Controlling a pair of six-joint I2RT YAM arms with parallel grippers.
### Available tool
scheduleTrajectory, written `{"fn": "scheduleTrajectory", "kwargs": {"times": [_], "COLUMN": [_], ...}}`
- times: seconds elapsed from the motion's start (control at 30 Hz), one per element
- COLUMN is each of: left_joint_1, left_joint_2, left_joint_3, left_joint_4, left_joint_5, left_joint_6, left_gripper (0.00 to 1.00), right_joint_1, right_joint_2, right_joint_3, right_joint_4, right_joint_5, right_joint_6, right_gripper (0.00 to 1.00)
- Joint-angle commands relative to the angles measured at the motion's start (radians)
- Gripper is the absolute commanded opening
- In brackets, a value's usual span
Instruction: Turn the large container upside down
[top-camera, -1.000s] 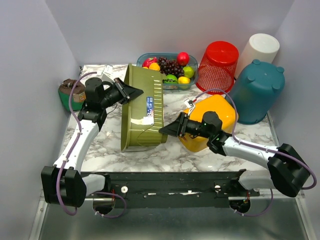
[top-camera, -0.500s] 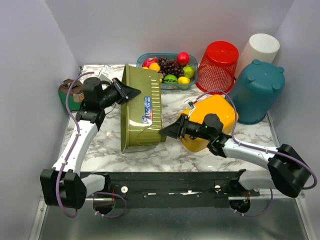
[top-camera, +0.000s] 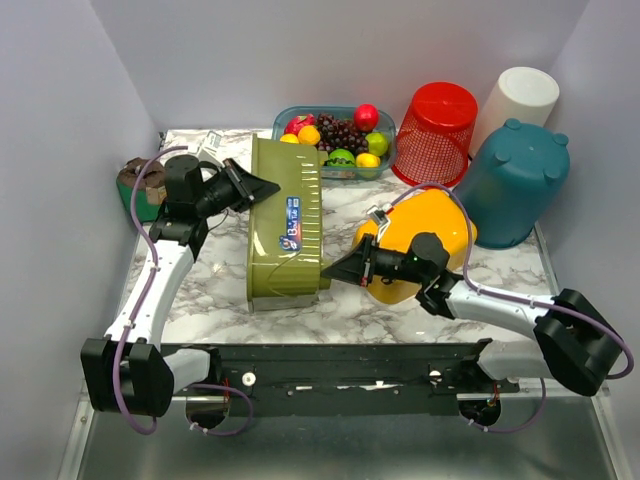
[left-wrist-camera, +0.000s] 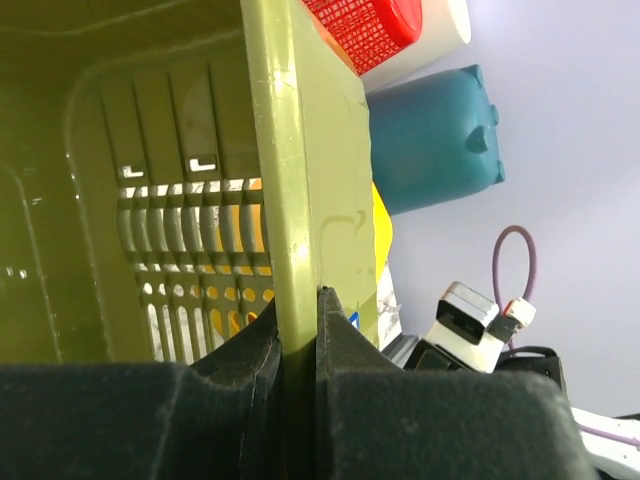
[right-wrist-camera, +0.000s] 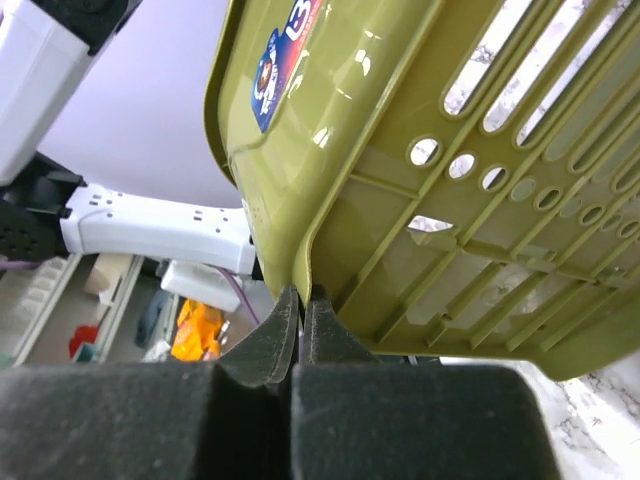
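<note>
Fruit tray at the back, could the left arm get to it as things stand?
Probably not: the left gripper is clamped on the rim of the green container, which lies partly between it and the fruit tray. It would need to let go first.

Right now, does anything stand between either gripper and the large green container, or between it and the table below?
Nothing visible does. The left gripper pinches the green container by its rim, the right gripper by the edge of its base. The marble table beside it shows no obstacle; the patch underneath is hidden.
</note>
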Motion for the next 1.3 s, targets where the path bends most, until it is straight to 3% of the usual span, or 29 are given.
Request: {"fn": "scheduleTrajectory", "kwargs": {"times": [0.0,0.03,0.1,0.13,0.2,0.27,0.33,0.43,0.67,0.77,1.0,1.27], "left_joint_1": [-0.006,-0.006,-0.006,-0.006,-0.006,-0.006,-0.005,-0.005,0.005,0.011,0.025,0.031], "left_joint_2": [0.024,0.021,0.017,0.012,0.002,-0.009,-0.032,-0.078,-0.169,-0.195,-0.198,-0.198], "left_joint_3": [-0.031,-0.021,-0.009,0.003,0.02,0.043,0.073,0.116,0.209,0.255,0.356,0.402], "left_joint_4": [-0.093,-0.103,-0.148,-0.162,-0.204,-0.228,-0.26,-0.307,-0.445,-0.475,-0.528,-0.564], "left_joint_5": [-0.103,-0.119,-0.143,-0.157,-0.2,-0.232,-0.289,-0.405,-0.661,-0.692,-0.717,-0.783], "left_joint_6": [0.195,0.221,0.245,0.262,0.305,0.322,0.339,0.368,0.451,0.462,0.469,0.469], "left_gripper": [0.17,0.27,0.38,0.51,0.55,0.66,0.82,0.99,0.99,0.99,0.99,0.99], "right_joint_1": [0.014,0.015,0.015,0.015,0.029,0.035,0.041,0.063,0.164,0.216,0.276,0.296], "right_joint_2": [0.015,0.006,-0.021,-0.031,-0.049,-0.049,-0.038,0.01,0.199,0.268,0.419,0.624], "right_joint_3": [0.116,0.136,0.221,0.255,0.35,0.4,0.469,0.577,0.893,1.008,1.113,1.154], "right_joint_4": [0.005,-0.03,-0.221,-0.298,-0.484,-0.608,-0.694,-0.869,-1.286,-1.406,-1.5,-1.427], "right_joint_5": [-0.048,-0.045,0.003,0.021,0.082,0.125,0.165,0.238,0.391,0.455,0.485,0.446], "right_joint_6": [-0.05,-0.069,-0.149,-0.184,-0.269,-0.303,-0.341,-0.399,-0.511,-0.556,-0.573,-0.538], "right_gripper": [0.01,0.01,0.01,0.0,0.0,0.0,0.0,0.01,0.01,0.01,0.0,0.01]}}
